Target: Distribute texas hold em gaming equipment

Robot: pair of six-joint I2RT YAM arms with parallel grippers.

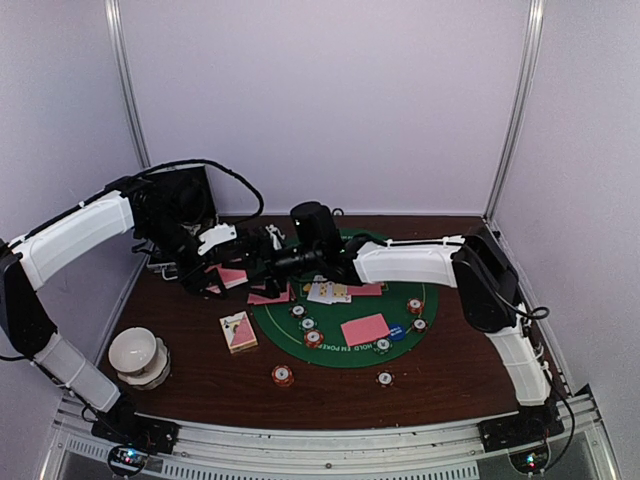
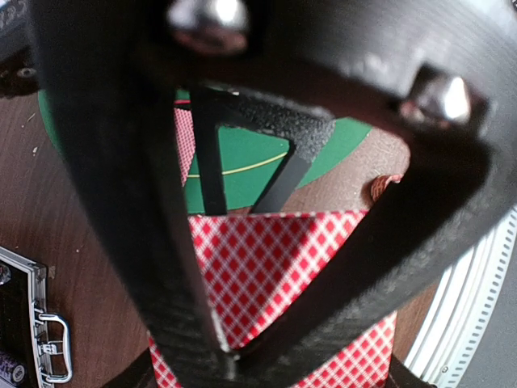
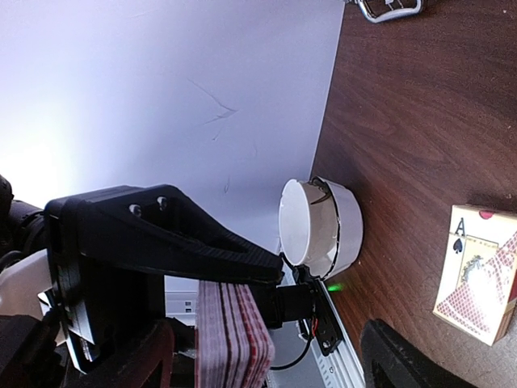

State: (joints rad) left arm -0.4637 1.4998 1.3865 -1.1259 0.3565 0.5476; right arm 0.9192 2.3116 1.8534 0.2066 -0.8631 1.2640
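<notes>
Left fingers (image 2: 121,210) clamped on a stack of pink-backed playing cards (image 2: 275,259); right fingers (image 3: 404,360) spread apart, close to the stack.
The stack hangs above the far left of the worktop (image 1: 200,390), at the left edge of the green mat (image 1: 278,322). A single pink-backed card (image 1: 364,329) lies on the mat, with striped poker chips (image 1: 283,375) beside it and just near of the mat. A card box (image 1: 238,331) lies left of the mat, and a white bowl (image 1: 137,352) sits near left.

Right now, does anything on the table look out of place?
A red chip and a white-edged chip lie on bare wood, outside the green mat where the others sit. The card box lies askew beside it.
</notes>
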